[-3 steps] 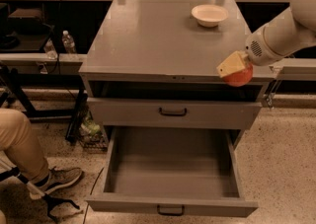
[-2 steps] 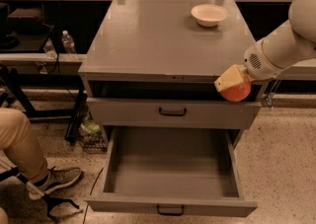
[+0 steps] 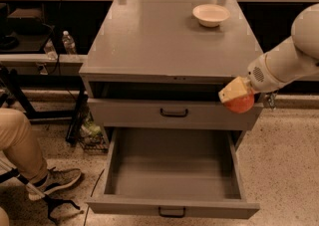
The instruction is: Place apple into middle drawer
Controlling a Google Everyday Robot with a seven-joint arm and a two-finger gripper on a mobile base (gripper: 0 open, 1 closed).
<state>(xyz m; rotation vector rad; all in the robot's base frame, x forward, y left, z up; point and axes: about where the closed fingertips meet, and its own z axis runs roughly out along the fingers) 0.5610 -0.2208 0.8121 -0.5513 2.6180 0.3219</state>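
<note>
The reddish-orange apple (image 3: 240,103) is held in my gripper (image 3: 234,94) at the end of the white arm coming in from the right. It hangs in front of the right end of the upper handled drawer front (image 3: 174,113), above the right side of the open middle drawer (image 3: 172,170). That drawer is pulled far out and its grey tray shows nothing in it. Its black handle (image 3: 172,212) faces the camera at the bottom.
A shallow white bowl (image 3: 211,15) sits at the back right of the grey cabinet top (image 3: 159,41). A seated person's leg and shoe (image 3: 30,165) are at the lower left. A water bottle (image 3: 69,43) stands on a shelf at left.
My gripper has carried the apple downward, from the cabinet's top right edge to in front of the upper drawer front, over the open drawer's right side.
</note>
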